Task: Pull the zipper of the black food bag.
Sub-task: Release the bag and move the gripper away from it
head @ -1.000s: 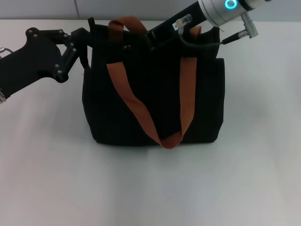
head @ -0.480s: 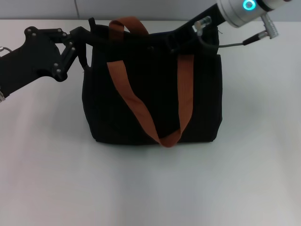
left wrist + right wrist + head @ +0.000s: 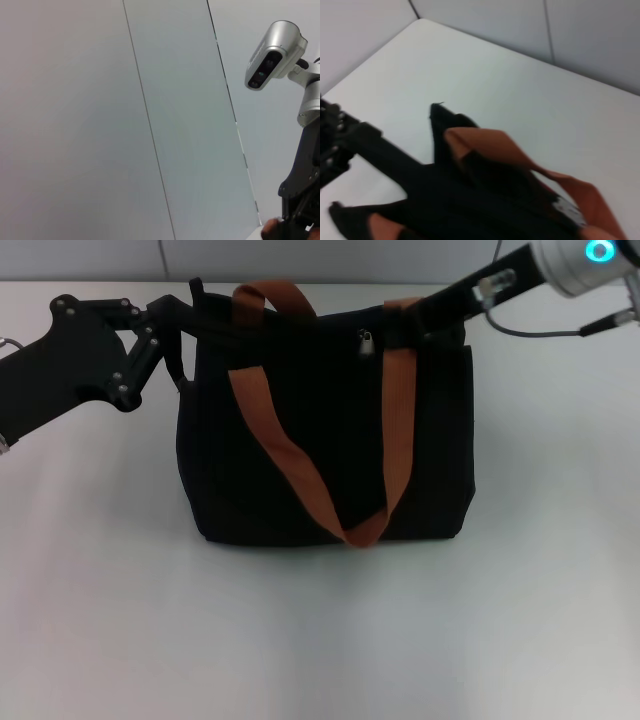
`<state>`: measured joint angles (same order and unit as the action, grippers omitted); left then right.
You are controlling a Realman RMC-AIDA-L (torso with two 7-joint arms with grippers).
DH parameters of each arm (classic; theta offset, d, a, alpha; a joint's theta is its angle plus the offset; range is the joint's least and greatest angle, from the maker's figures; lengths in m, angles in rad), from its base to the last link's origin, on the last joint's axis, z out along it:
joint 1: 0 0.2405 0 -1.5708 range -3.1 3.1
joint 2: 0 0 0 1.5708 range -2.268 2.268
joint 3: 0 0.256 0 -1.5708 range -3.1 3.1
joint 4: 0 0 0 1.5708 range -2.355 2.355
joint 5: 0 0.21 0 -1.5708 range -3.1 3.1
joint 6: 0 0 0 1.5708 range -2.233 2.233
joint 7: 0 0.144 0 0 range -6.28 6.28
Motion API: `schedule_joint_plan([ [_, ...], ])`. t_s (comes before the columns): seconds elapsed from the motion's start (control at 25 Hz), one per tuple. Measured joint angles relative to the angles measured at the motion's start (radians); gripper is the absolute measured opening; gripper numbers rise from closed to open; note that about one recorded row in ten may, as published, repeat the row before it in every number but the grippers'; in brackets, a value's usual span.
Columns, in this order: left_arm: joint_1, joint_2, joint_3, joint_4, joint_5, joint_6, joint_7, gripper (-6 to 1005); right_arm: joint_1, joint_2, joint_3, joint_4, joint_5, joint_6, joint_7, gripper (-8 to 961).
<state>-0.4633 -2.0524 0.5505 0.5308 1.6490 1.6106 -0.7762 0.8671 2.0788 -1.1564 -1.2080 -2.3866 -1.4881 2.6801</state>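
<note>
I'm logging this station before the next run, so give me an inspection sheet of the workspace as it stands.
Surface: white table, bare around the bag.
Job's things: black food bag stands upright, orange-brown handles draped over its front; zipper pull shows silvery on the top edge, right of the middle.
Clutter: nothing seen.
Grippers: left gripper at the bag's top left corner, apparently holding it; right gripper at the top right edge, beside the pull, its grip unclear.
Cables: a thin dark cable hangs from the right arm.
Surroundings: pale wall panels behind; right arm's wrist camera visible.
</note>
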Motion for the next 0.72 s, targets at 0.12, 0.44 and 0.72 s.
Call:
schedule_joint_plan([
  [0.12, 0.0, 0.0, 0.0, 0.0, -0.001, 0.0, 0.0, 26, -0.02, -0.001, 0.021, -0.022, -0.018, -0.006, 0.001, -6],
  [0.44, 0.0, -0.001, -0.002, -0.001, -0.002, 0.0, 0.0, 34, -0.053, 0.0, 0.062, -0.061, 0.027, -0.028, -0.028, -4],
  [0.72, -0.001, -0.002, -0.002, -0.002, -0.002, 0.0, -0.003, 42, -0.16, 0.0, 0.195, -0.078, 0.281, -0.033, -0.202, 5],
])
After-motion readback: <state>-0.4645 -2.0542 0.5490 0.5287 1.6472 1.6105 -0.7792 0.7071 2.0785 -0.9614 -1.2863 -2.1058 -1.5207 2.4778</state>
